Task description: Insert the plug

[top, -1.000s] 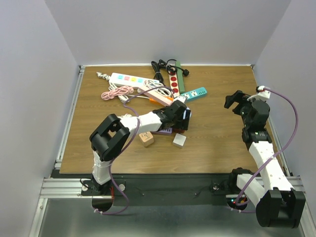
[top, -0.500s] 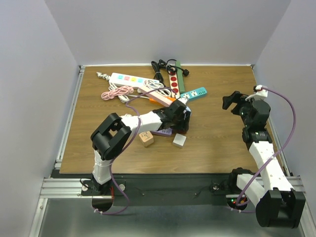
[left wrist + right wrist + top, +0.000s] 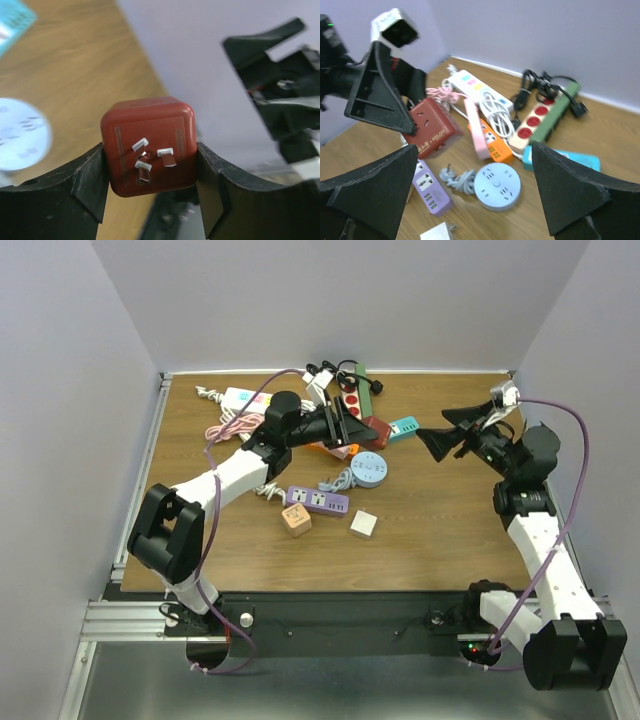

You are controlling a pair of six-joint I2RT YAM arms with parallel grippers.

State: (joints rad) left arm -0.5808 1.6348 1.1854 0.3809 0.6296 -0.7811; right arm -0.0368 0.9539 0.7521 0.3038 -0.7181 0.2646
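Left wrist: left end effector (image 3: 150, 175) clamps red plug cube (image 3: 147, 125), print illegible; right end effector (image 3: 474, 150) gapes empty.

**Right side open, middle cluttered**

You've got open air between the red adapter (image 3: 147, 145) in your left gripper (image 3: 372, 431) and the spread right gripper (image 3: 432, 443), teal power strip below. Round socket (image 3: 370, 469), purple strip (image 3: 317, 501), wooden cube (image 3: 295, 521), white cube (image 3: 363, 524) block low passes; tangled strips (image 3: 535, 120) crowd the back.

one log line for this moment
left fingers: shut on red plug cube, airborne | right fingers: open, empty | insertion: not done
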